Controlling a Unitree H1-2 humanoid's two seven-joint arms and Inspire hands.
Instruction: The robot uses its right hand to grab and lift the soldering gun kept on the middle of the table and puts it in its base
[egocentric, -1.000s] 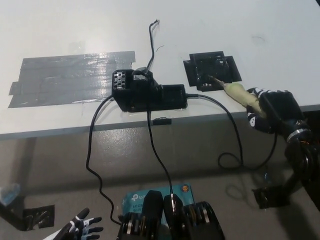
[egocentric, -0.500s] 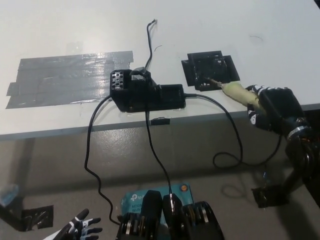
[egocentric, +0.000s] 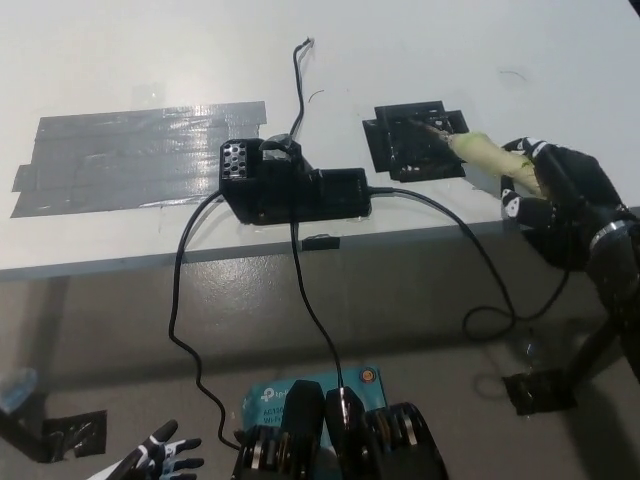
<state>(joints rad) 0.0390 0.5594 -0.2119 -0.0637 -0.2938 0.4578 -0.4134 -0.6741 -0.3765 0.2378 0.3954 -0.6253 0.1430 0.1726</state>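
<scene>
Iron lifted off the pad
Your right hand (egocentric: 555, 195), clamped on the soldering iron (egocentric: 485, 155), has raised its tip; next, the base (egocentric: 295, 185).

A single head view is given, taken from high above and aimed steeply down. The white table (egocentric: 420, 60) fills the upper half; the floor (egocentric: 90, 330) beneath is seen nearer.

Black right hand (egocentric: 555, 190) at the frame's right edge, fingers closed in a grip; white left hand (egocentric: 150, 458) rests at lower left.
</scene>
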